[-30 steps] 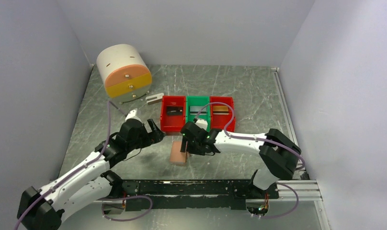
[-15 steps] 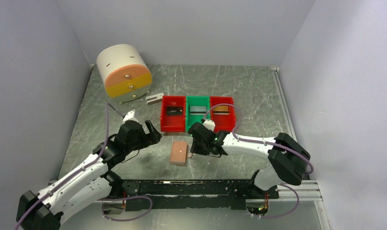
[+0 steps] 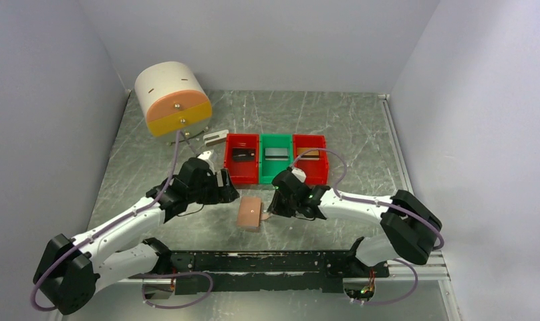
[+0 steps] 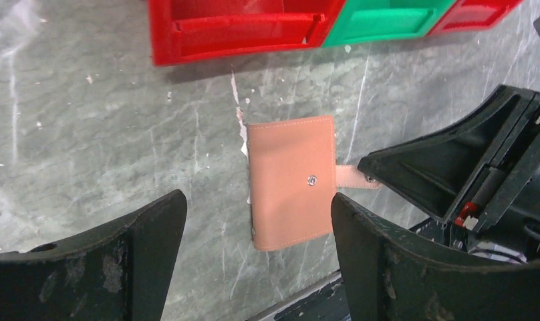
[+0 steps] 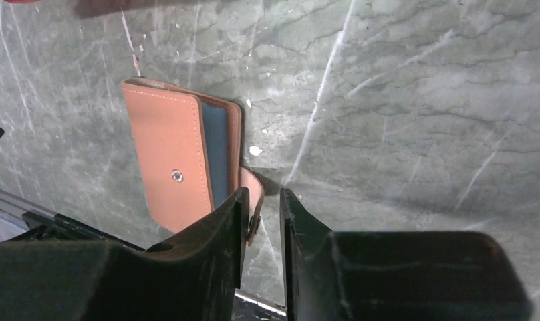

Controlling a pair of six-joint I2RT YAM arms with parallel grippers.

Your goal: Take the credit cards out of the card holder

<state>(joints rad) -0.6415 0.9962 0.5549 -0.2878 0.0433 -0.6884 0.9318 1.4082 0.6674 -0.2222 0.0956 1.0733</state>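
Wallet (image 3: 250, 214) folded, flat on table (image 3: 321, 120). Right gripper (image 5: 262, 197) almost closed around its strap (image 4: 351, 177), cannot tell if squeezing. Left gripper (image 4: 257, 200) spread wide nearby.

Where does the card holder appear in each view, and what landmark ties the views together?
Top external: card holder at the centre of the table, on the near side of the red bin.
Left wrist: centre, folded, below the red bin.
Right wrist: left of centre, partly behind the right tool.
Landmark: its strap tab, at the right tool's tip.
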